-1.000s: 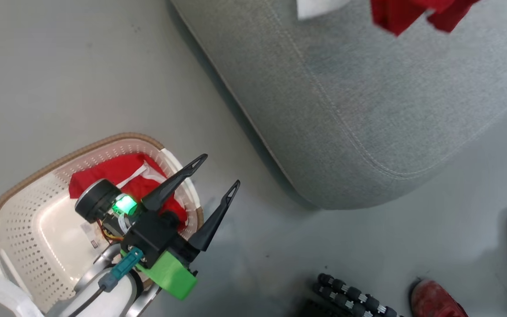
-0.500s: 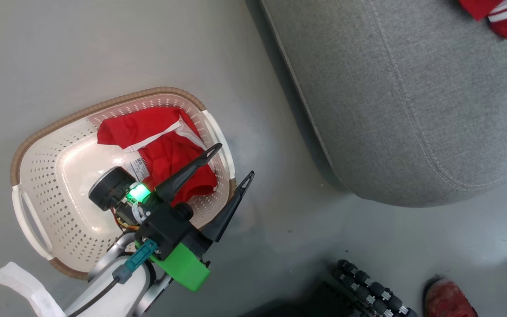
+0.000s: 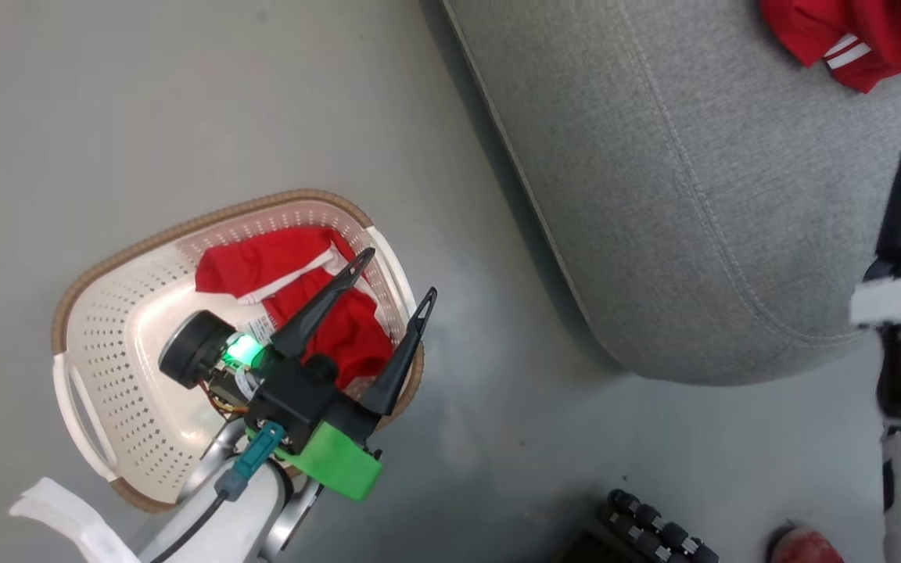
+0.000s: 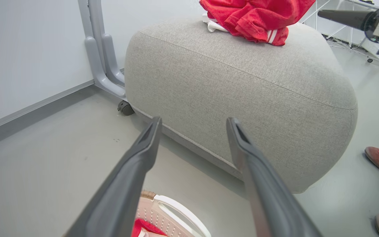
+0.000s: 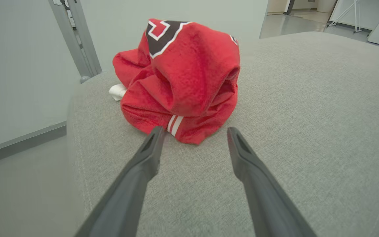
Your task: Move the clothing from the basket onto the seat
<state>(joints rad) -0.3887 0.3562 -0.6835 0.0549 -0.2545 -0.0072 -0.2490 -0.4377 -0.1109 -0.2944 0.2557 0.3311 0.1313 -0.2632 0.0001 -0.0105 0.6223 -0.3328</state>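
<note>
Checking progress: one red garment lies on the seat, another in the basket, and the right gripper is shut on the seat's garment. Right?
No: the right gripper is open, not shut on that garment; the right wrist view shows it.

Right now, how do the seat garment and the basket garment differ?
The seat garment is bunched into a mound on the grey seat; the basket garment lies spread in a corner of the cream basket. The seat garment shows a black white-edged patch; the basket garment shows a white tag. Both are red with white trim.
</note>
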